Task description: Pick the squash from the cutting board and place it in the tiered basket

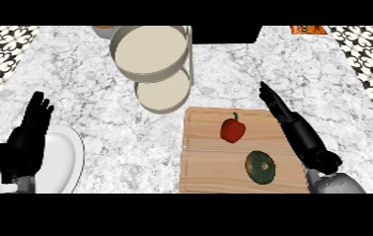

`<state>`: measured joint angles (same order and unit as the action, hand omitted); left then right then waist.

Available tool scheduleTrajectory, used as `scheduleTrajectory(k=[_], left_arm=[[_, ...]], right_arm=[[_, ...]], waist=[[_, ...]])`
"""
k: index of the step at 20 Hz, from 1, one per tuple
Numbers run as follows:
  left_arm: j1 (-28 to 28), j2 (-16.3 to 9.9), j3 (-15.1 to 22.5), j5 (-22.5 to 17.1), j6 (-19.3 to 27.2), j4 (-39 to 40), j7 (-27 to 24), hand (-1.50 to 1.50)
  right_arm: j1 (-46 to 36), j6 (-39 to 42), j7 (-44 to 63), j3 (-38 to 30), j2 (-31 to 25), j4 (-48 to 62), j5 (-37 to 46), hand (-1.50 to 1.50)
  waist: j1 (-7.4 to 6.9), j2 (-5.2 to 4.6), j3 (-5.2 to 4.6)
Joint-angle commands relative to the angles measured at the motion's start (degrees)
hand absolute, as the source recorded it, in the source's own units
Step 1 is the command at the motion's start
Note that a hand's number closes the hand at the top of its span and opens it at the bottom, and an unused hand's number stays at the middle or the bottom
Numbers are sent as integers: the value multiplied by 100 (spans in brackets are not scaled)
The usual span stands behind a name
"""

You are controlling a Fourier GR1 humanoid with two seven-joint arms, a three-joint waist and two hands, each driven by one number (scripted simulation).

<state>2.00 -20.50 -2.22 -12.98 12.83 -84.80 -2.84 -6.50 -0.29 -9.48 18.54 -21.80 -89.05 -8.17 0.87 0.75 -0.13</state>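
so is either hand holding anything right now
Nothing is held. The right hand is open above the cutting board's right edge, clear of the squash; the left hand rests open.

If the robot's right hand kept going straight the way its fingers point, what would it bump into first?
Probably nothing. The right hand points up and slightly left, past the cutting board corner onto bare counter. The tiered basket sits further left, off that line, though depth is hard to judge.

We see a marbled counter (241, 77) carrying a wooden cutting board (211, 166) just left of our right hand (291, 124), a tiered basket (153, 57) beyond, and a white plate (62, 156) apparently under our left hand (29, 131).
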Motion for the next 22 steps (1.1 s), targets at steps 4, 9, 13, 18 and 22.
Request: scheduleTrajectory(k=[4,9,13,18,22], left_arm=[[-592,79,659,145,-912,258,-197,0],[-783,621,1455,359,-1120,349,-150,0],[-592,705,1399,443,-1192,328,-238,0],[-943,654,1196,416,-1243,767,-281,0],[-610,751,1343,508,-1114,695,-334,0]], right_arm=[[-229,-545,548,401,995,54,262,-150],[58,-1344,586,823,1875,629,694,-150],[-206,-1361,-414,650,2041,754,941,-150],[80,-1408,784,911,740,-915,1957,-150],[-13,-954,1855,972,-594,-1312,3023,-150]], waist=[[-63,-91,8],[-41,-98,13],[-100,-74,14],[10,-43,1],[106,53,-37]])
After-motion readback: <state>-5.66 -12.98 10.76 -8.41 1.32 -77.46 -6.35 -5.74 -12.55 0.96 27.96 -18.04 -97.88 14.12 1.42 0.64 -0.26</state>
